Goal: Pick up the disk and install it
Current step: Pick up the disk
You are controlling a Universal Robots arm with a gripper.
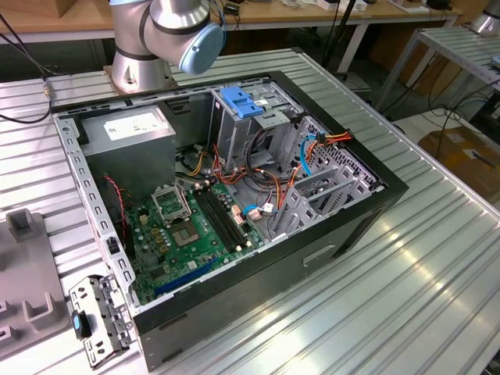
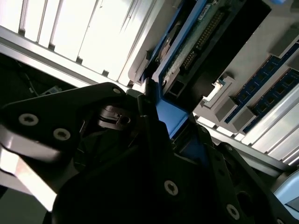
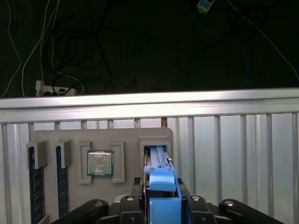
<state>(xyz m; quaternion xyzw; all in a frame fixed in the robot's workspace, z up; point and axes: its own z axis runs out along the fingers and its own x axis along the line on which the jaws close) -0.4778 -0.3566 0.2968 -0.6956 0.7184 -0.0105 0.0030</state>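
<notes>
Gripper (image 3: 161, 205) clamped on the disk (image 3: 159, 161) by its blue carrier. Disk on edge, long axis straight out from the fingers, toward the slot at grey tray (image 3: 126, 135) edge.

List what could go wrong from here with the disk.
1. The disk stands on edge in a slot of the grey tray, with the gripper astride its blue carrier; a tilted lift might jam it.
2. Any grip lands on that plastic carrier, which could flex or slip.
3. Loose cables beside the drive cage could snag the disk on insertion.
</notes>
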